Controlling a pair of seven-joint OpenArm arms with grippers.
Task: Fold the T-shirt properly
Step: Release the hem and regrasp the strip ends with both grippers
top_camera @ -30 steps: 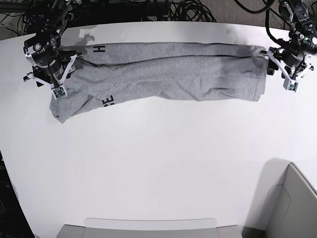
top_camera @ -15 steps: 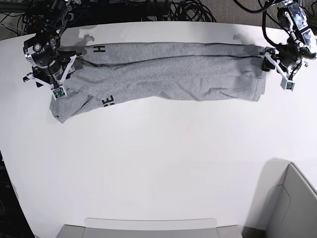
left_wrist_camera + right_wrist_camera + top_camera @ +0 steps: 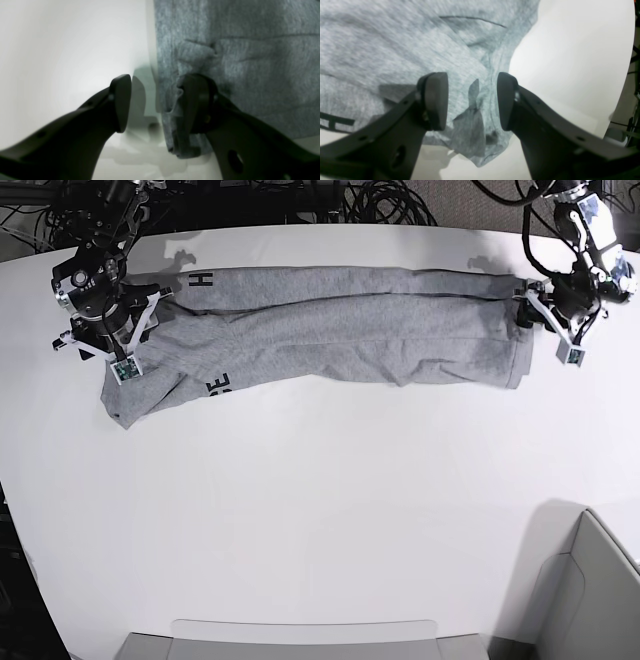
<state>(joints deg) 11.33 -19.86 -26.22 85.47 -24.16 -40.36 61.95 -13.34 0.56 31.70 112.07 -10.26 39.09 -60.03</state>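
- Now the T-shirt (image 3: pixel 340 330) lies in a long grey band across the top of the white table (image 3: pixel 320 520)
- Black letters show near its left end
- At the upper right, the left gripper (image 3: pixel 155 105) has its jaws wide apart; one finger (image 3: pixel 197 105) touches the shirt's edge
- At the upper left, the right gripper (image 3: pixel 472 100) is spread apart over crumpled cloth, pinching nothing

The T-shirt (image 3: pixel 340 335) is heather grey and lies flat across the upper part of the base view as a long, narrow folded band running left to right. Black block letters show near its left end, where a rumpled flap droops toward the lower left. Its right end is squared off.
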